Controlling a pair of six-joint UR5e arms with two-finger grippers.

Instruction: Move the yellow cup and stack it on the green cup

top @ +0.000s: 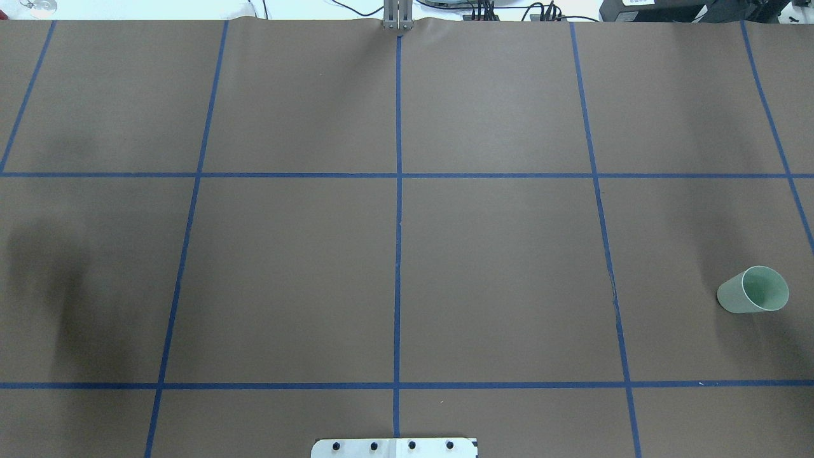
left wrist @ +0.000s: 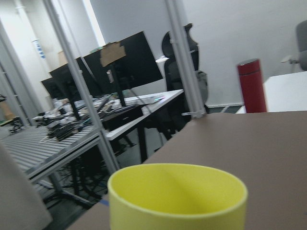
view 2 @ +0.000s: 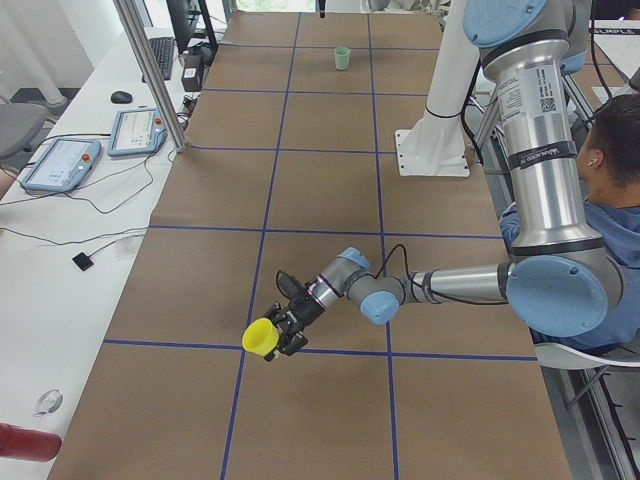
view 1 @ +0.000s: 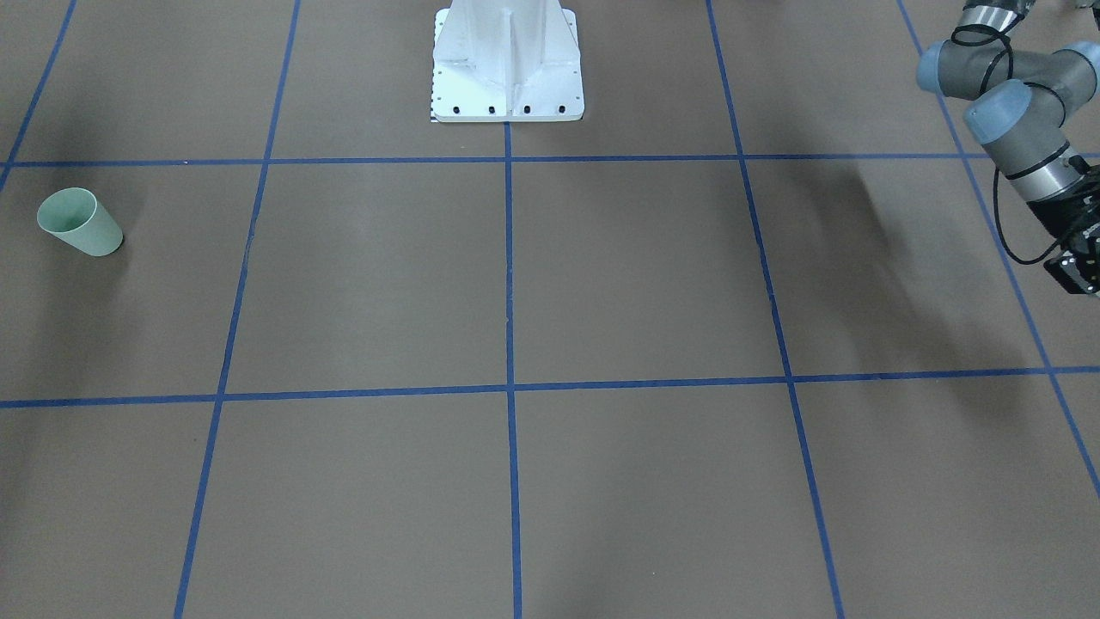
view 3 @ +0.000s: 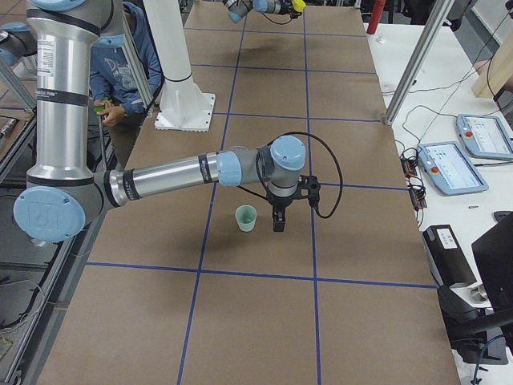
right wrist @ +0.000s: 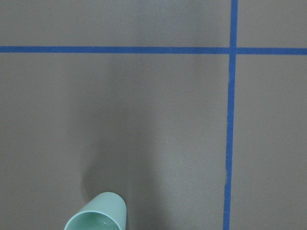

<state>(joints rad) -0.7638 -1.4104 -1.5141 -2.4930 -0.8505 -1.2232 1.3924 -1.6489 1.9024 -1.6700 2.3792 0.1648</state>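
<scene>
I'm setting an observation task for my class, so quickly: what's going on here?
The left end effector holds a small bright yellow plastic cup tilted above the left end of the brown table. The pale mint-green plastic cup stands upright at the far right end, with the right end effector poised beside it, not touching. The cups aren't stacked yet.

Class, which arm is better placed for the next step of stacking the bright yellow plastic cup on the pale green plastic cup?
Left. The left claw holds the bright yellow plastic cup; the right claw hangs beside the pale green plastic cup, holding nothing.
</scene>
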